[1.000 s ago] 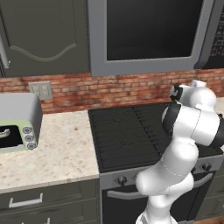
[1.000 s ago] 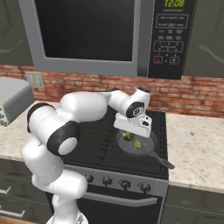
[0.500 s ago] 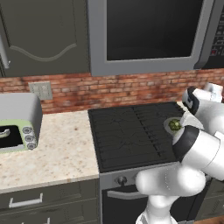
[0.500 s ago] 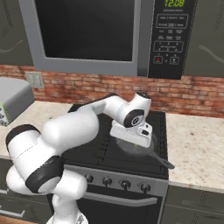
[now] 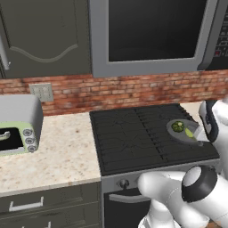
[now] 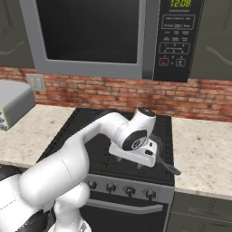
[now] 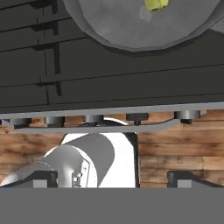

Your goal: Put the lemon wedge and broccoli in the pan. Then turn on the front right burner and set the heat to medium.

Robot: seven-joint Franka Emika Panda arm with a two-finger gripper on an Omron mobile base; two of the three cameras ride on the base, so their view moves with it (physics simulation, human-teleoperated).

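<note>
The dark-grey pan [image 5: 174, 133] sits on the front right burner [image 5: 180, 150] of the black cooktop. Inside it lie the broccoli [image 5: 177, 127] and, just right of it, the yellow-green lemon wedge [image 5: 189, 132]. In the hand view the pan [image 7: 131, 30] fills the top, with the lemon wedge [image 7: 155, 4] at its upper edge. My gripper [image 6: 145, 166] hangs open and empty over the stove's front edge, just in front of the pan; its handle [image 6: 168, 168] sticks out to the right. In the hand view the gripper [image 7: 114, 179] looks down past the cooktop's front grate bars [image 7: 131, 83].
A row of stove knobs [image 7: 94, 118] runs along the front panel below the cooktop, also seen as knobs [image 6: 129, 190] under my hand. A toaster oven [image 5: 18, 127] stands on the left counter. A microwave [image 6: 90, 36] hangs above the stove, against a brick wall.
My hand has come away from above the pan, moving forward and down to the stove's front edge. The pan with both foods now shows uncovered in the left base view. The jaws stayed open.
</note>
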